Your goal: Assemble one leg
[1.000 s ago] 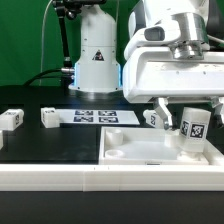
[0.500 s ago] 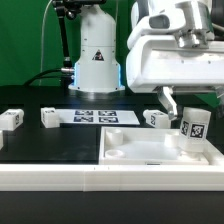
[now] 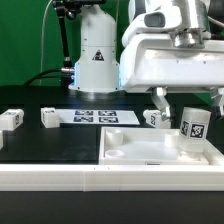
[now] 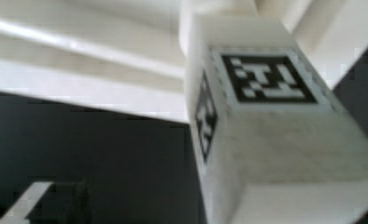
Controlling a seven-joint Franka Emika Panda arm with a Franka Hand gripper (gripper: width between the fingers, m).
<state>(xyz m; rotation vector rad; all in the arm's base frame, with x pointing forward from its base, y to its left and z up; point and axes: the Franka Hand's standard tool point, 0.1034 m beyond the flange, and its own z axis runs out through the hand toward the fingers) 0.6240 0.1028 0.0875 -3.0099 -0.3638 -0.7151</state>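
Small white plastic block-shaped leg with a square marker tag stands upright on the flat white tabletop panel, just below the gripper, whose fingers are spread wide, clear of it.

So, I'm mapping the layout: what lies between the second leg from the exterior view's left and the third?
The marker board lies flat between the second leg and the third leg, seen in the exterior view.

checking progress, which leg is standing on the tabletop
The leg at the exterior view's right, upright on the tabletop panel below the tool; the other three legs sit on the table.
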